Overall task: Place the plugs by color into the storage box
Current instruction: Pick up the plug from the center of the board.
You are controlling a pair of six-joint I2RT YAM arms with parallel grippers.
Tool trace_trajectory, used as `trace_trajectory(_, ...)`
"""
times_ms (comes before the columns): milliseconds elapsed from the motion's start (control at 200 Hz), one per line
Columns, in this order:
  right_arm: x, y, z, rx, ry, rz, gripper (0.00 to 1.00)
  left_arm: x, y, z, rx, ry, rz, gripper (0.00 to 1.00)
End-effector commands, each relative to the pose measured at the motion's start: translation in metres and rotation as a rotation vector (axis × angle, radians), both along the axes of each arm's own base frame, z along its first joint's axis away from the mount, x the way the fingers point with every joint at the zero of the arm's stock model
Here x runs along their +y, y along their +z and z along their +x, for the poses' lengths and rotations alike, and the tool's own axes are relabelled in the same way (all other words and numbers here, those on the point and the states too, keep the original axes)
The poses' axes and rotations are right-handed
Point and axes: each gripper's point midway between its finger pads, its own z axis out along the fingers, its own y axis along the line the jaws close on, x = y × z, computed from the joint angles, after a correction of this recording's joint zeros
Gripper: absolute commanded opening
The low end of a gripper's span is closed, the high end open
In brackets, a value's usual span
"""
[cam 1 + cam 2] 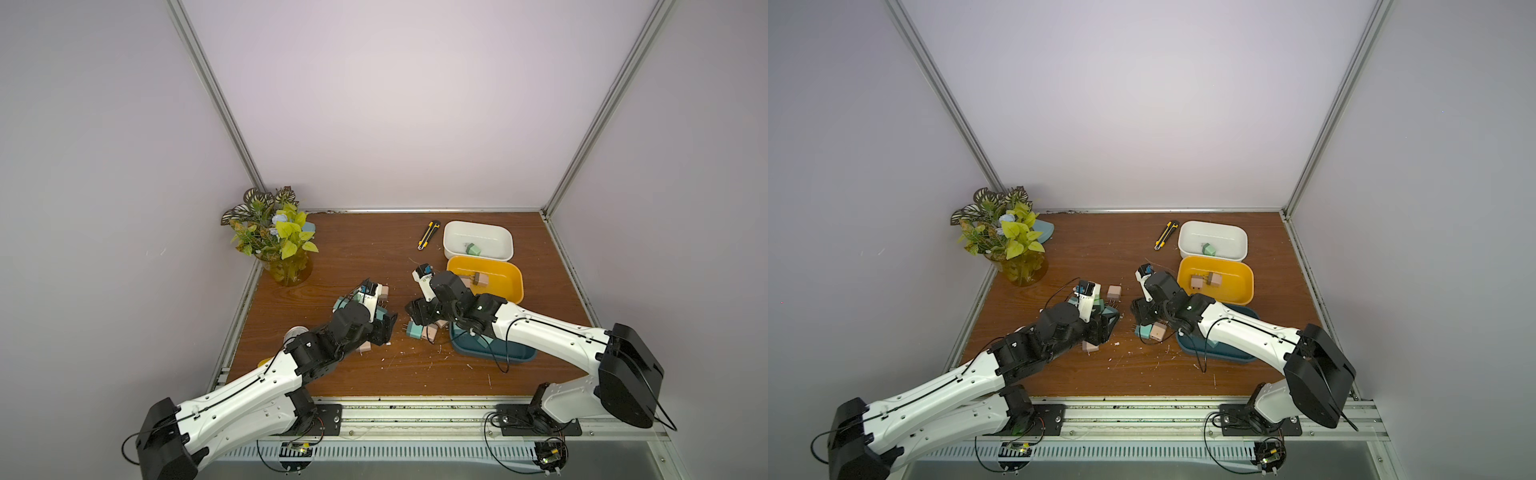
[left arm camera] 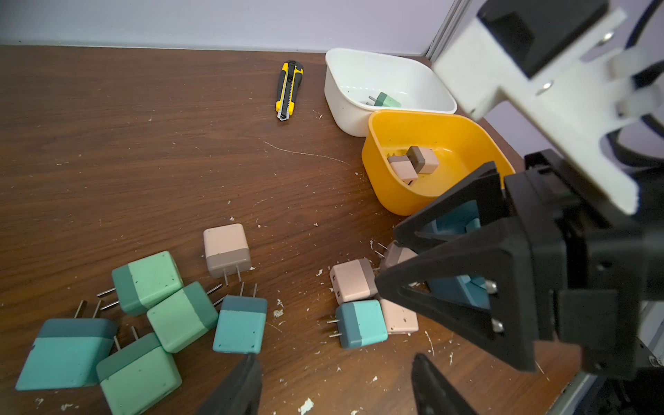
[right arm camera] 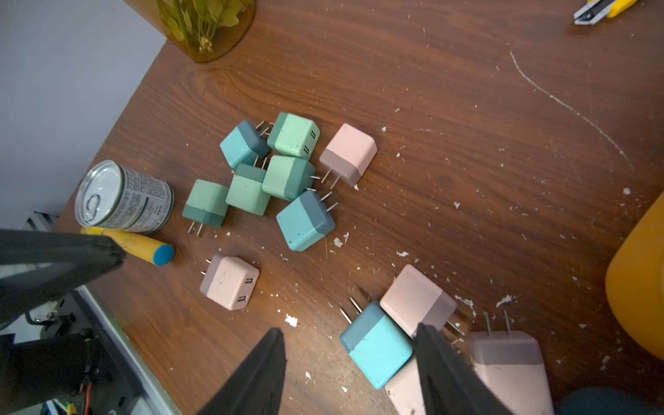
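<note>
- Your right gripper point(image 3: 349, 328) is hanging low over the table point(image 3: 467, 143), jaws spread and pinching nothing. A teal plug point(image 3: 377, 346) is lying between its fingers, pressed against pale pink plugs point(image 3: 416, 298) beside it.
- Your left gripper point(image 2: 334, 355) is hovering spread and empty, just beside a loose cluster of mint and teal plugs point(image 2: 179, 316).
- One lone pink plug point(image 2: 226, 249) is lying at that cluster's edge, prongs pointing into the cluster.
- Three boxes are sitting in a row on the right side of the table:
  - the white box point(image 1: 461, 232) is holding a single mint plug point(image 1: 473, 249);
  - the yellow box point(image 1: 505, 282) is holding two pink plugs point(image 1: 1197, 281);
  - the dark blue box point(image 1: 519, 353) is lying partly under your right arm.
- You are also seeing a utility knife point(image 1: 428, 235) lying just beside the white box, and a tin can point(image 3: 122, 201) standing upright near the cluster.
</note>
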Motion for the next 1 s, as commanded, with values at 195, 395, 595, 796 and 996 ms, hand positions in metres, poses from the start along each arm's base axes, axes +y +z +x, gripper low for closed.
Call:
trace_trajectory(195, -0.001, 0.000, -0.007, -0.028, 0.027, -0.032, 0.62, 0.001, 0.002, 0.006, -0.009, 0.015, 0.014, 0.68)
trace_trajectory(395, -0.001, -0.001, -0.008, -0.038, 0.033, -0.037, 0.62, 0.001, 0.001, 0.007, -0.010, 0.022, 0.013, 0.68)
trace_trajectory(595, -0.001, -0.007, -0.015, -0.038, 0.063, -0.061, 0.62, -0.001, 0.001, 0.008, -0.006, 0.022, 0.011, 0.68)
trace_trajectory(796, -0.005, -0.016, -0.023, -0.025, 0.071, -0.077, 0.62, 0.001, -0.007, 0.005, 0.016, 0.025, 0.010, 0.68)
trace_trajectory(996, -0.001, -0.029, -0.030, -0.006, 0.097, -0.082, 0.62, 0.007, -0.008, 0.004, 0.017, 0.040, 0.018, 0.68)
